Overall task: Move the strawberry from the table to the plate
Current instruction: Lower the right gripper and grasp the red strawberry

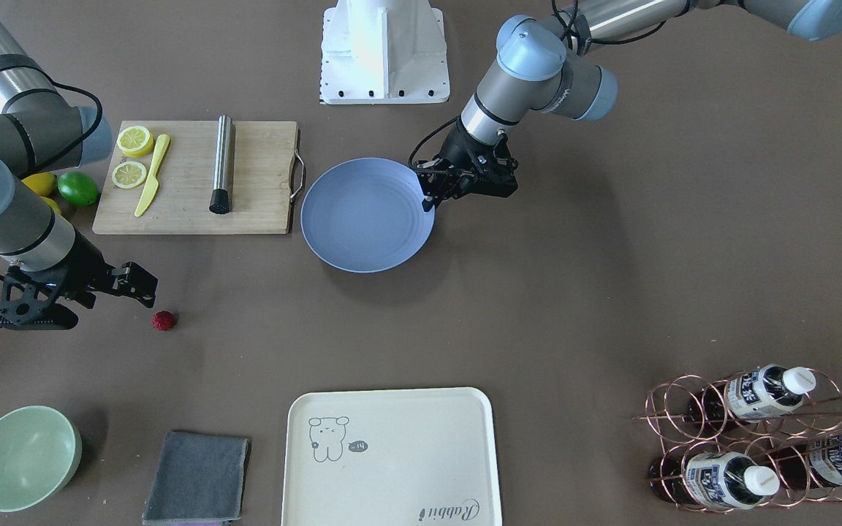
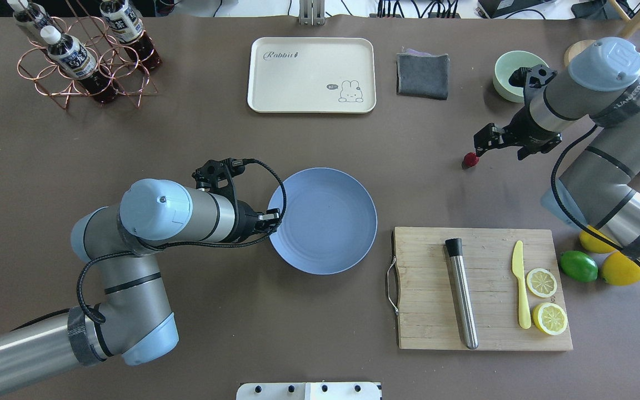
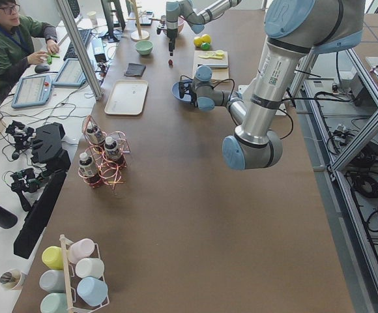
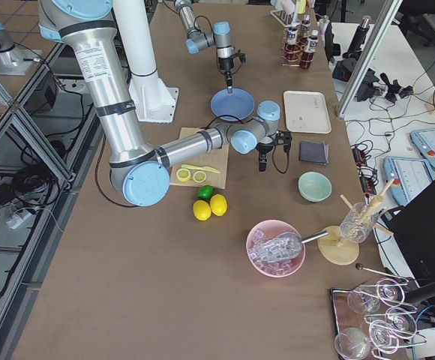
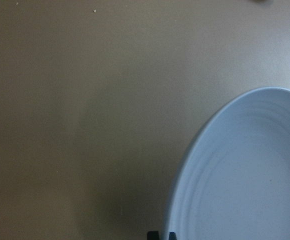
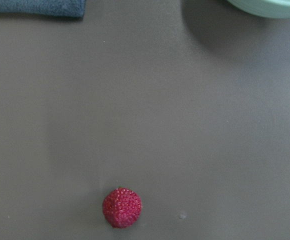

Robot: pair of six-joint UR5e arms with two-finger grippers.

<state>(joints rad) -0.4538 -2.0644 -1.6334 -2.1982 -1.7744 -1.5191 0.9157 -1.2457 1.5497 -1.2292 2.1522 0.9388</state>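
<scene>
The strawberry [image 1: 164,320] [image 2: 470,160], small and dark red, lies alone on the brown table [image 1: 538,307]. In the right wrist view the strawberry [image 6: 122,207] sits low in the frame, with no finger showing. My right gripper [image 1: 145,286] [image 2: 480,143] hovers just beside and above it, open and empty. The pale blue plate [image 1: 367,215] [image 2: 323,220] [image 5: 245,175] is held up above mid-table and is bare. My left gripper [image 1: 428,201] [image 2: 274,215] is shut, its tips at the plate's rim. They grip it.
A wooden cutting board [image 2: 481,289] beside the plate carries lemon slices, a yellow knife and a metal cylinder. Lemons and a lime [image 2: 578,265] lie past it. The far side holds a mint bowl [image 2: 514,72], grey cloth [image 2: 423,76], cream tray [image 2: 311,75] and bottle rack [image 2: 84,55].
</scene>
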